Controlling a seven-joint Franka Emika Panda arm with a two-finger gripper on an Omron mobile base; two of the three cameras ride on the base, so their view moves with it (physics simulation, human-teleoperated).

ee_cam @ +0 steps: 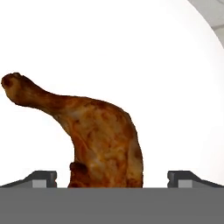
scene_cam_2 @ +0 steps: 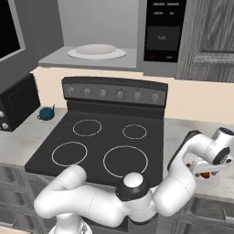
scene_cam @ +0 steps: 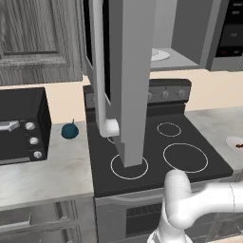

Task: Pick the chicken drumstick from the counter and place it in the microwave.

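Grey marbled desk point(scene_cam: 52, 166) runs on both sides of a black glass stovetop point(scene_cam_2: 98, 141) marked with white rings, and a row of knobs lines the panel behind it. On the left stretch of the desk stands a black toaster oven point(scene_cam: 21, 124) with three knobs, and just beside it, apart from it, sits a round dark teal teapot. Above the stove the microwave point(scene_cam_2: 98, 32) hangs with its tall grey door point(scene_cam: 135, 80) swung wide open, so that in the left base view the door cuts across much of the stovetop; a white round tray point(scene_cam_2: 96, 50) lies inside. On the right stretch of the desk a white plate point(scene_cam: 236, 142) carries the chicken drumstick point(ee_cam: 94, 135), orange-brown and glossy, thick at one end and narrowing to a knobbed bone end. The gripper point(ee_cam: 112, 177) hangs close over it, its fingers point(ee_cam: 41, 178) spread wide on either side of the thick end, apart from the meat. In the right base view the hand hides most of the plate.
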